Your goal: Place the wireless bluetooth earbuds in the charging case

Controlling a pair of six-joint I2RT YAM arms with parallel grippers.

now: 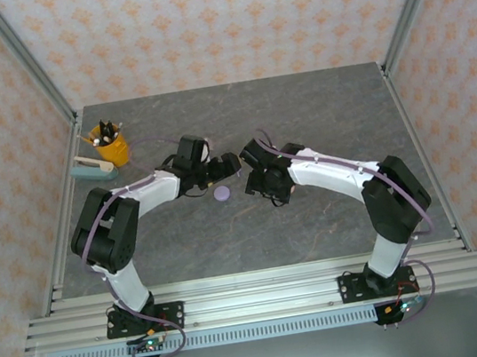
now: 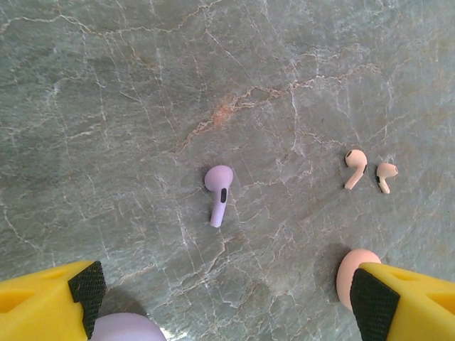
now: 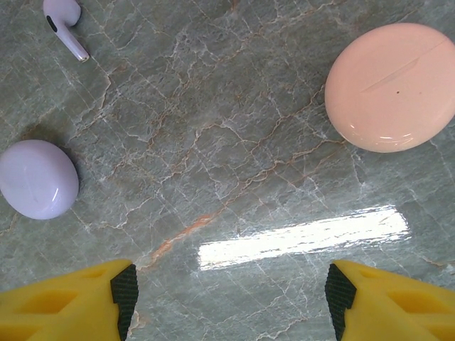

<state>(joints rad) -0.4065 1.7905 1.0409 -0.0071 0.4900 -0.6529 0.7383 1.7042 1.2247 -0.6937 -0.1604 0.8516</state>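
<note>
Left claw (image 2: 227, 297): jaws wide open, empty, hanging over the worktop (image 2: 106, 106). Right claw (image 3: 231, 291): also open, nothing held.

Straight ahead between the left pads is the lilac earbud (image 2: 219, 193), lying flat on bare stone and touching nothing. The lilac case (image 2: 124, 328) sits by the left pad. The pink case (image 2: 350, 273) is partly hidden behind the right finger. Off to the right is a pink earbud (image 2: 355, 168) with a second pink earbud (image 2: 386, 176) just beside it, apart from each other. Both cases look shut, so expect a lid step first.

Handling, my read: the buds are very light, hard glossy plastic. They'll be slippery and likely to squirt out or skate under a bad pinch. Grip across the bulb where it meets the stem, with the pads square to the long axis and light force.

Orientation of the lilac bud: long axis runs roughly toward the left claw, bulb at the far end, stem tip at the near end, canted slightly left. Both pink buds lie much the same way, bulbs far and stems near.
</note>
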